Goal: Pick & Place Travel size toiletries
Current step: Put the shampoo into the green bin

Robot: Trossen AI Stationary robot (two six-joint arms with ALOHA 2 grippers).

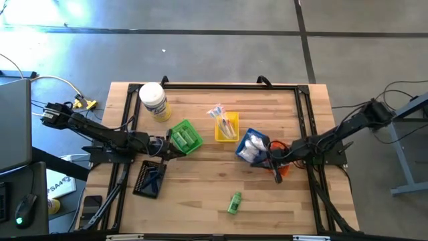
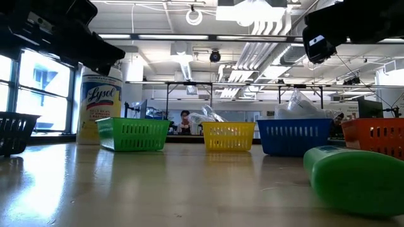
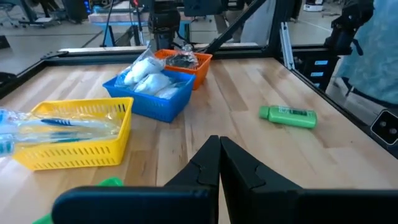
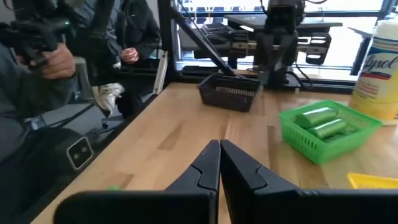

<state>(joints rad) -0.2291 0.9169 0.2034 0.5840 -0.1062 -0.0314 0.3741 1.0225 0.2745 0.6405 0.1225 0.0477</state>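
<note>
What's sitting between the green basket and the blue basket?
The yellow basket sits between the green basket and the blue basket, with clear-wrapped toothbrushes in it. The high and low views both show this.

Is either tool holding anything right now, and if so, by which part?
Nothing is held. The left tool and right tool are both shut with nothing between the fingers.

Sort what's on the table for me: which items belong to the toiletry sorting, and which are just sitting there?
Job items:
- loose green tube
- green tubes in the green tray
- wrapped toothbrushes in the yellow tray
- white packets in the blue tray

Lying about:
- Lysol jar
</note>
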